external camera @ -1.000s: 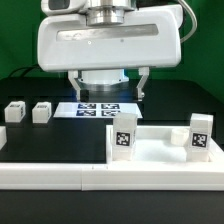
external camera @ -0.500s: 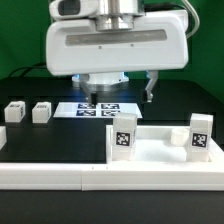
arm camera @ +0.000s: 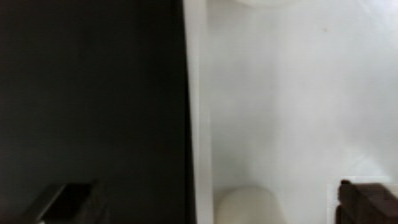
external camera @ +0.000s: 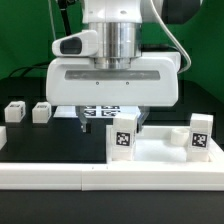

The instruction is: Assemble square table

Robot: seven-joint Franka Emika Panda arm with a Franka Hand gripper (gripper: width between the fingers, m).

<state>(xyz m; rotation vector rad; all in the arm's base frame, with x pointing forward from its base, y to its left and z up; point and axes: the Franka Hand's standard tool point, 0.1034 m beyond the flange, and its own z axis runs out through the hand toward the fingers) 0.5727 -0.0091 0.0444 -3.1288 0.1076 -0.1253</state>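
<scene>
Tabletop: 1; your tabletop (external camera: 165, 152) lies flat toward the exterior view's right, with two legs fitted to it that I can see.
Legs: 4, two loose and two fitted by my judgement. The far-left leg (external camera: 12, 111) and second leg (external camera: 41, 111) sit on the black table; the middle leg (external camera: 123, 141) and right leg (external camera: 200, 136) stand upright at the tabletop.
Gripper: your gripper (external camera: 111, 125) hangs wide and empty over the tabletop's edge.
Done: 2 legs mounted.
Left: 2 legs to mount.
Others: 1 rail (external camera: 50, 176), 1 marker board (external camera: 100, 109).

The white slab (external camera: 160, 150) (arm camera: 285, 110) lies flat at the near right. One tagged leg (external camera: 123, 136) stands upright at its left edge, a second leg (external camera: 200, 135) at its right. Two more legs (external camera: 15, 111) (external camera: 42, 111) sit side by side far left, well apart from it.
</scene>
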